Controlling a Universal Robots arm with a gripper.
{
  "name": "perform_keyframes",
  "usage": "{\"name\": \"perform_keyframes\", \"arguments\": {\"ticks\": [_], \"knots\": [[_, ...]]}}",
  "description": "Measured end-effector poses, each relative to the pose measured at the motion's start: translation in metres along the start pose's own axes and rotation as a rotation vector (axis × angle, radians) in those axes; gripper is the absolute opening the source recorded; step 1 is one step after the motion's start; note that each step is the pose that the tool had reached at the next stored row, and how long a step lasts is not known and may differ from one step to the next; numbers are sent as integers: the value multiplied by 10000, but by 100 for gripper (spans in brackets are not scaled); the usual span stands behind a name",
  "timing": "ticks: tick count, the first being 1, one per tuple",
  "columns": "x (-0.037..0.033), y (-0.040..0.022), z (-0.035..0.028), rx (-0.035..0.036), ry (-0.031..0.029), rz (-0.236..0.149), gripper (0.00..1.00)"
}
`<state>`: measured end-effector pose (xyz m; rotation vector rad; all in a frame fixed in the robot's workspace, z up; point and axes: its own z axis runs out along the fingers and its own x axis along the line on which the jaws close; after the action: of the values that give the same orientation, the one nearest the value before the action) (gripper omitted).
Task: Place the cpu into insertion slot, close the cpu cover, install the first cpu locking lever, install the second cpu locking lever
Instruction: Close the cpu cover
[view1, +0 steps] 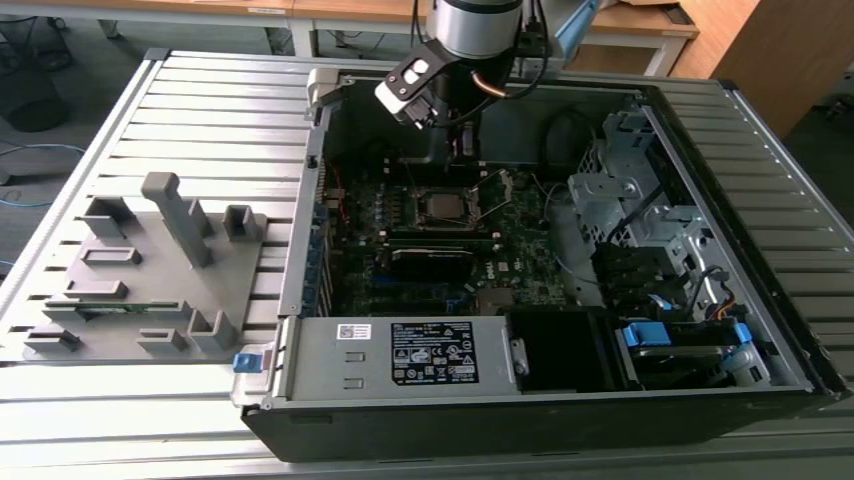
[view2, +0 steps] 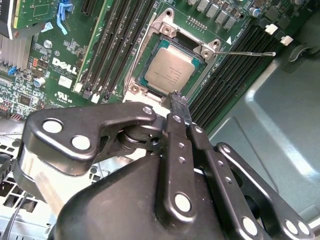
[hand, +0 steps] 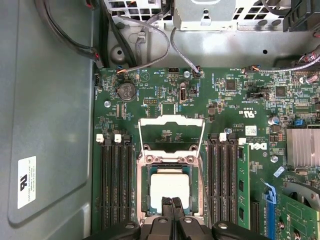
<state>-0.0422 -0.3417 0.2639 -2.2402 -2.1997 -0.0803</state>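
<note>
The cpu (hand: 169, 186) lies flat in the insertion slot (hand: 142, 192), its silvery top facing up, and it appears again in the second wrist view (view2: 170, 72) and the exterior view (view1: 441, 207). Beyond the socket, the cpu cover (hand: 171, 119) stands swung open, with green board visible through its window. A thin wire locking lever (view2: 246, 53) sticks out sideways, unlatched. My gripper (hand: 174, 204) hangs just above the cpu's near edge, shut with nothing between its fingers. It appears in the second wrist view (view2: 178, 99) and the exterior view (view1: 462, 150).
Long black memory slots (hand: 116, 185) flank the socket on both sides. One holds a green module (hand: 242, 185). A finned heatsink (hand: 302, 147) and cables (hand: 150, 30) lie nearby. On the exterior view's left, a grey fixture tray (view1: 134, 280) sits outside the case wall (view1: 304, 230).
</note>
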Motion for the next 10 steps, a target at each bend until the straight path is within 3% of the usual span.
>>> {"name": "perform_keyframes", "arguments": {"ticks": [10], "knots": [[1,33,-1,0,0,0,11]]}}
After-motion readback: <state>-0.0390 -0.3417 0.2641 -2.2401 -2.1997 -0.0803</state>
